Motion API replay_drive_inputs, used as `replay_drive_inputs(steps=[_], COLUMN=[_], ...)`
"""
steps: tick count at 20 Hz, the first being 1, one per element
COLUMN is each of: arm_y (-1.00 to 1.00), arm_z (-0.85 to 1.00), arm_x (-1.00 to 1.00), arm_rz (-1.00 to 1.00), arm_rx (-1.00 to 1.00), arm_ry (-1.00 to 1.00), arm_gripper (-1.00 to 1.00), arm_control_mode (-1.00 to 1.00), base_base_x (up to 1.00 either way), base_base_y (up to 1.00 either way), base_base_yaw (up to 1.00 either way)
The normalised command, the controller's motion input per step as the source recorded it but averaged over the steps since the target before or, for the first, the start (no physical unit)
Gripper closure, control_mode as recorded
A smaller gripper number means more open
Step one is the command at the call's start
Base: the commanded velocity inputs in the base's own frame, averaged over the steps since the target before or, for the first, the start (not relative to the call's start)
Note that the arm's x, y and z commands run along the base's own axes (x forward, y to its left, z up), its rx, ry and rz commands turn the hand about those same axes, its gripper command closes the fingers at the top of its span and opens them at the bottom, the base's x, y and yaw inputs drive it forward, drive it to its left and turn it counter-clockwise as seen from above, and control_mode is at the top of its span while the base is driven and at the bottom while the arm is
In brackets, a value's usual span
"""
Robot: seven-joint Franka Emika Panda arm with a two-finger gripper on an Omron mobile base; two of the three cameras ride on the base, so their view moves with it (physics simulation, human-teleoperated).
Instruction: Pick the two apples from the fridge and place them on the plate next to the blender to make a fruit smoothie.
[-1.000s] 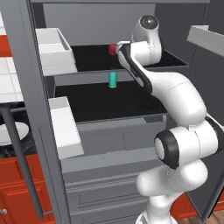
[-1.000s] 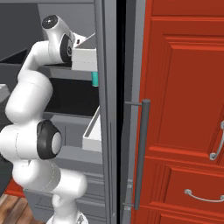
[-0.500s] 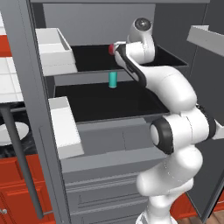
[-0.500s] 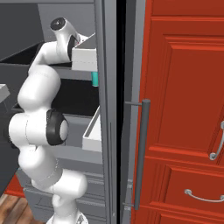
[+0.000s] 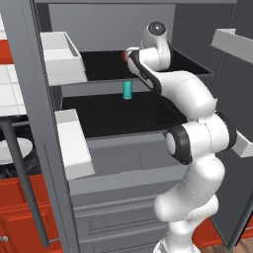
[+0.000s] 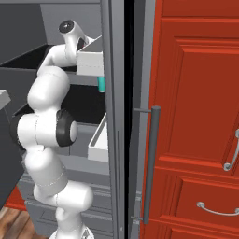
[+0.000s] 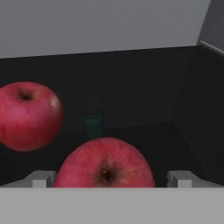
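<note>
gripper: two-finger gripper (image 7: 111, 178) spread wide, empty; pale fingertips (image 7: 41, 178) sit either side of the near apple, not yet touching it
near apple: round dark red apple, waxy skin (image 7: 105, 165), low centre in the hand view, stem dimple facing the camera, between the jaws on the black upper shelf (image 5: 192, 62)
handling: judged light, rigid, smooth and a bit slippery; round, so it'll roll if nudged before the squeeze; bruises under hard clamp
grasp: take it across the widest part, fingers on opposite flanks, level with its middle; avoid stem end; moderate force
far apple: second round dark red apple (image 7: 28, 116), further in and to the left in the hand view, apart from the first; red sliver beside the wrist from the left base camera (image 5: 124, 55)
risk: pushing forward could knock near apple into far one
beyond: dim teal cylinder (image 7: 93, 118) behind the apples in the hand view; left base view puts it at the shelf edge below (image 5: 128, 90)
fridge: tall grey fridge with pale door bins (image 5: 69, 143), door open
plate: round flat white plate (image 5: 12, 150) outside, far left
</note>
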Motion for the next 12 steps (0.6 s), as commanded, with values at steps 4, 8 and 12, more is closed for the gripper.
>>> replay_drive_inputs(steps=[4,8,12], arm_y=[0.00,0.00,0.00], arm_z=[-0.32,-0.07,0.01], arm_x=[0.00,-0.40,-1.00], arm_rz=[0.00,0.00,-0.02], arm_rx=[0.00,0.00,0.01], arm_ry=[0.00,-0.13,-0.17], arm_gripper=[1.00,1.00,1.00], arm_control_mode=[-1.00,-1.00,-1.00], base_base_x=[0.00,0.00,0.00], base_base_y=[0.00,0.00,0.00], base_base_yaw=[0.00,0.00,0.00])
